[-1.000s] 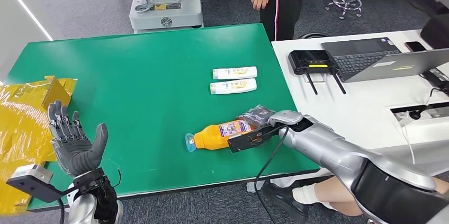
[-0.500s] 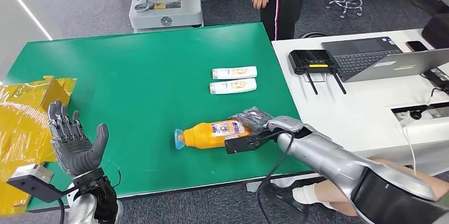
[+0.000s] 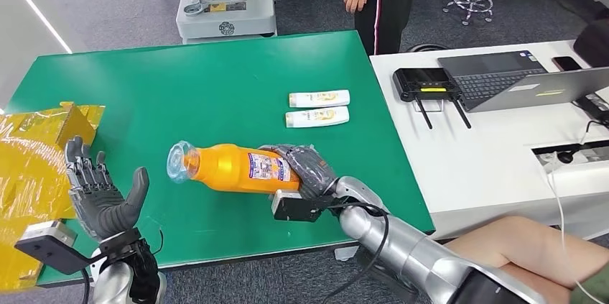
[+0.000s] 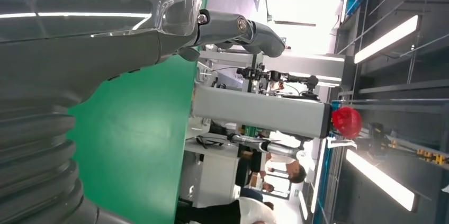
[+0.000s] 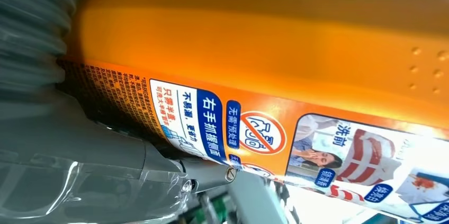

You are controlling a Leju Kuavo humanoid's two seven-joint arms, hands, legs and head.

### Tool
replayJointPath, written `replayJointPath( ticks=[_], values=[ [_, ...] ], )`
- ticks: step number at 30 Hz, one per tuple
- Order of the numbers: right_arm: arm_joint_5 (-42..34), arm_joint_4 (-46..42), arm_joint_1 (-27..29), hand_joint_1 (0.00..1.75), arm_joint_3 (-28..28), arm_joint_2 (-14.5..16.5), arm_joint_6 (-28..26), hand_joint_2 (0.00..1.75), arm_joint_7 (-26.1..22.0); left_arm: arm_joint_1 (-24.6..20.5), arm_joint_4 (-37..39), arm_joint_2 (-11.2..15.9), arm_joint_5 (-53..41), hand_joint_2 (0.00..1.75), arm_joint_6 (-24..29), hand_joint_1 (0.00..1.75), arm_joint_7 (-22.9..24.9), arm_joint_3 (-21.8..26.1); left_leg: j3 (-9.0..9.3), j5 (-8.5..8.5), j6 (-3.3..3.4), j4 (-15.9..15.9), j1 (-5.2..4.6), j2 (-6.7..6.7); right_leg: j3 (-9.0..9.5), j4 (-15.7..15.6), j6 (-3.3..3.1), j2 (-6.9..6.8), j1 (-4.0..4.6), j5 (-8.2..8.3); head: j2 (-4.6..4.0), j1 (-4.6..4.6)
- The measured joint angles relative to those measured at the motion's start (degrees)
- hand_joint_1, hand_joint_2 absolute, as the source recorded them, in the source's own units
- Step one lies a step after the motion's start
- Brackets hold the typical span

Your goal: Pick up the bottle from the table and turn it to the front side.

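Left hand [image 4: 106,49] fingers spread over green table [image 4: 137,144].

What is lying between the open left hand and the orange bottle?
Nothing: in the head view, only bare green table separates the left hand from the orange bottle, which the right hand holds.

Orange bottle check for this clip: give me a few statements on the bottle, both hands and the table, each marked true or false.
1. The right hand grips the orange bottle. True.
2. The bottle stands upright on the green table. False: it is held roughly horizontal, cap end toward the left hand.
3. The left hand holds nothing, fingers spread. True.
4. Two white bottles lie side by side on the table. True.
5. The laptop sits on the green table. False: it sits on the white desk.
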Motion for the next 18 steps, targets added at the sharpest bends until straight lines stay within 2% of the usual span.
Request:
replayJointPath(
  ticks=[5,9,13,18],
  values=[
    [0.1,-5.8,4.5,1.75,-5.1,3.5,-6.1,1.75,-2.5,-0.8,1.4,0.1,-1.6,1.75,2.5,0.0,0.0,-1.1,-0.01,-0.01,0.0,0.0,-0.02,0.0,-0.02,0.0,0.01,0.01,-0.02,0.0,0.0,-0.02],
    [0.5,-7.4,7.3,1.75,-7.7,6.6,-8.5,1.75,-3.8,-1.7,3.3,0.1,-1.2,1.75,2.9,0.0,0.0,-1.3,-0.01,-0.03,-0.02,0.0,-0.01,0.06,-0.04,0.0,0.01,0.07,-0.02,-0.01,0.0,-0.02],
    [-0.1,-6.5,8.6,1.75,-10.0,9.3,-9.2,1.75,-5.2,-2.3,5.3,0.3,-1.0,1.75,0.1,0.0,0.7,-1.6,-0.01,-0.02,-0.03,0.0,0.0,0.05,-0.06,0.0,0.0,0.07,-0.01,-0.01,0.0,-0.02],
    [2.3,-4.3,8.3,1.75,-13.1,11.5,-10.1,1.75,-5.3,-3.3,7.2,0.8,-2.1,1.75,-6.2,0.0,3.2,-3.4,-0.01,-0.01,-0.03,0.0,-0.01,0.06,-0.05,0.0,0.0,0.07,-0.01,0.0,0.0,-0.01]
  ],
)
